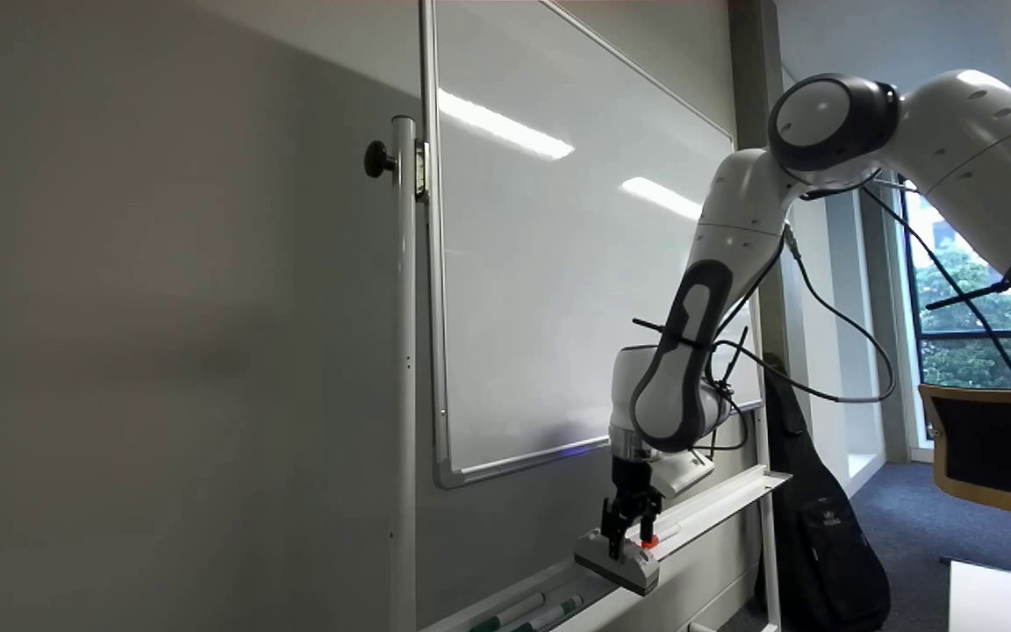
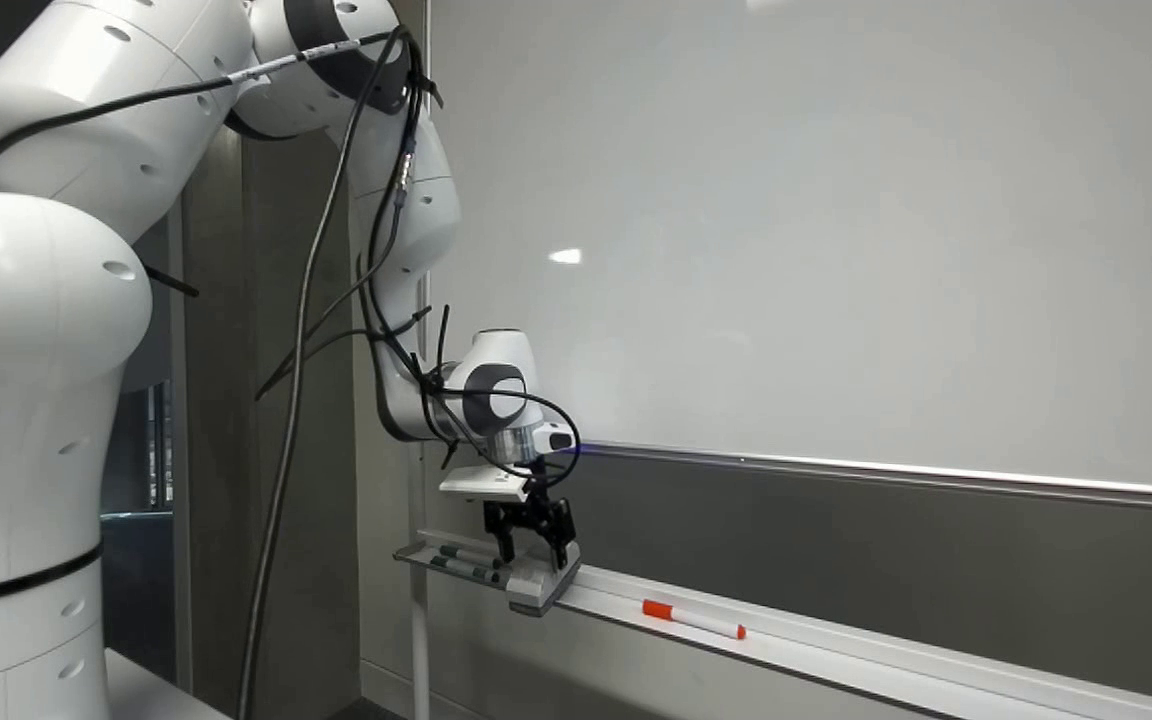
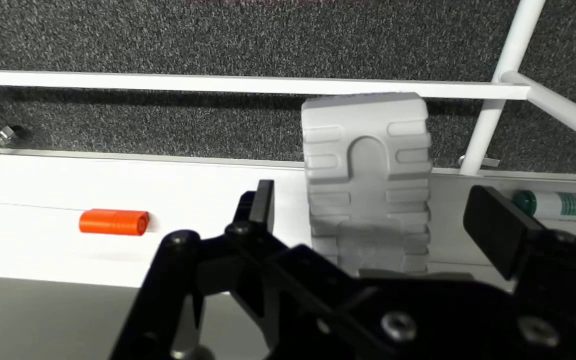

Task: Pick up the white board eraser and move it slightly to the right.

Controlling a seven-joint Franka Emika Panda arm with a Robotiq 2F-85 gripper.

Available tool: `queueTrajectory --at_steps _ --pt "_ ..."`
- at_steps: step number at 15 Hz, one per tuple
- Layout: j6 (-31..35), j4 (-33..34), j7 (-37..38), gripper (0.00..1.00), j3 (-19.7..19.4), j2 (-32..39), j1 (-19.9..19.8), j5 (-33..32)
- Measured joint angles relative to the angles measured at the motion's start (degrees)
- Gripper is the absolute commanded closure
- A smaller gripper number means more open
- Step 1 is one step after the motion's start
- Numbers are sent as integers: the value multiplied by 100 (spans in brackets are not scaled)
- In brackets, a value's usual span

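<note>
The white board eraser is a pale grey-white ribbed oblong block. It shows in both exterior views [image 1: 618, 569] [image 2: 536, 583] and in the wrist view [image 3: 368, 170]. It lies across the narrow white tray [image 2: 836, 668], with one end sticking out past the tray's front edge. My gripper [image 3: 378, 212] is open, with one finger on each side of the eraser and a gap on both sides in the wrist view. In both exterior views the fingertips [image 1: 631, 537] [image 2: 534, 556] are low at the eraser. The gripper's body hides the eraser's wall-side end in the wrist view.
A red-capped white marker [image 2: 693, 619] lies on the tray on one side of the eraser; its cap shows in the wrist view [image 3: 114, 222]. Green-marked pens [image 1: 510, 612] [image 3: 568, 204] lie on the other side. The large whiteboard [image 2: 836, 250] stands above the tray.
</note>
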Motion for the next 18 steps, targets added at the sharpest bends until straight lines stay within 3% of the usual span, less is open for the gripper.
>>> queueTrajectory --at_steps 5,6,8,12,18 --pt "1 81 -3 0 15 165 3 0" --pt "1 103 -3 25 15 198 3 0" --pt "1 144 -16 33 16 265 3 0" --pt "2 180 -34 63 21 328 3 0" --pt "3 187 -40 63 24 335 3 0"
